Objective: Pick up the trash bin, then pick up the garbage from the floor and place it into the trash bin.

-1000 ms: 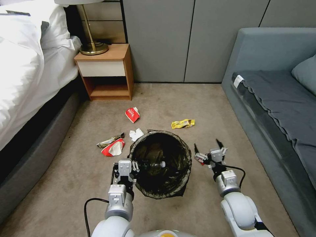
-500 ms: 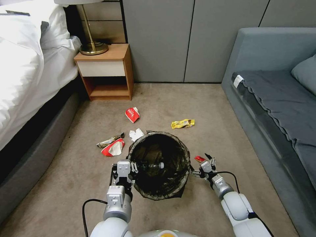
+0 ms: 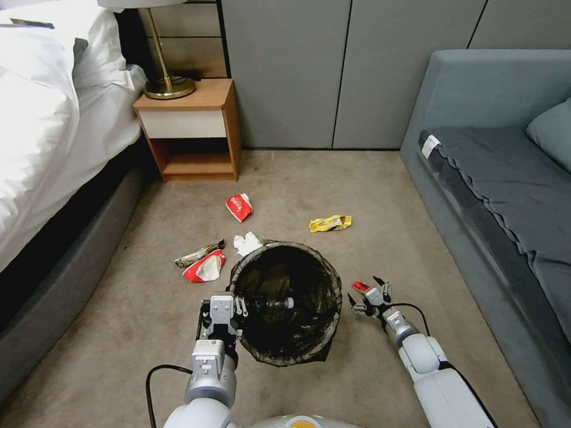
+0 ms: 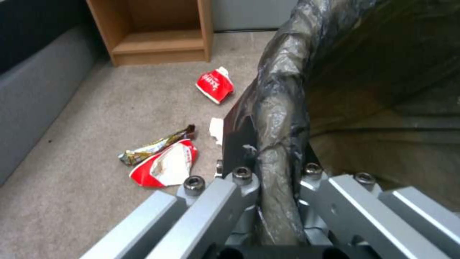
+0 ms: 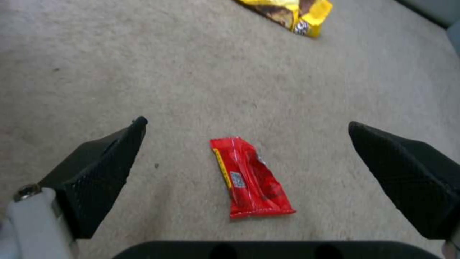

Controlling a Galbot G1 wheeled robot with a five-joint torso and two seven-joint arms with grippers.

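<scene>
The trash bin, with a dark liner over its rim, is held at its left rim by my left gripper, shut on it. A clear bottle lies inside. My right gripper is open and low over the floor, right of the bin, with a small red wrapper lying between its fingers. More garbage lies beyond: a yellow wrapper, a red-and-white wrapper, a white tissue, another red-and-white wrapper and a long brownish wrapper.
A wooden nightstand with a brass lamp stands at the back left beside the bed. A grey sofa runs along the right. Grey wall panels close the back. Open carpet lies between bed and sofa.
My right gripper has dropped toward the floor and come closer to the bin, now straddling the red wrapper. The bin in my left gripper has shifted slightly nearer and left.
</scene>
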